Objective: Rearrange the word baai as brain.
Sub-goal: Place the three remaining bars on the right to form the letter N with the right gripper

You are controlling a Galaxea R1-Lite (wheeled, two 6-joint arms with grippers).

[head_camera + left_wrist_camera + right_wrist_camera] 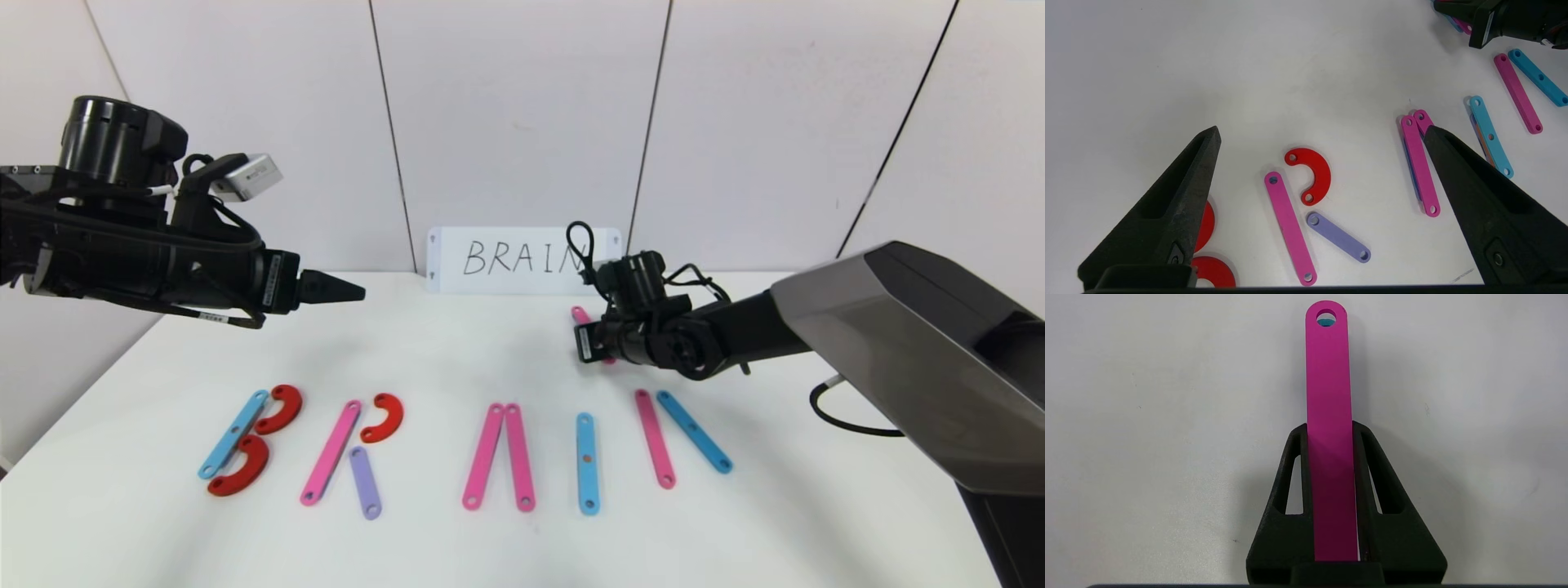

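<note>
Left of scene, far: left gripper idle above table, jaws apart | near row: B, R, open A, blue I, unfinished N of the word brain | right, far: right gripper clamped on pink strip | step: N's missing stroke picked up | next: carry it to the pink-blue pair, near right.

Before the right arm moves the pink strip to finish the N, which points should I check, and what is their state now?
1. Right gripper shut on pink strip: ok.
2. Strip centred between the fingers: ok.
3. Strip lifted off the table: cannot tell.
4. N has its pink stroke and blue stroke laid: ok.
5. N's third stroke placed: not ok.
6. Left gripper open, hovering away from the N: ok.
</note>
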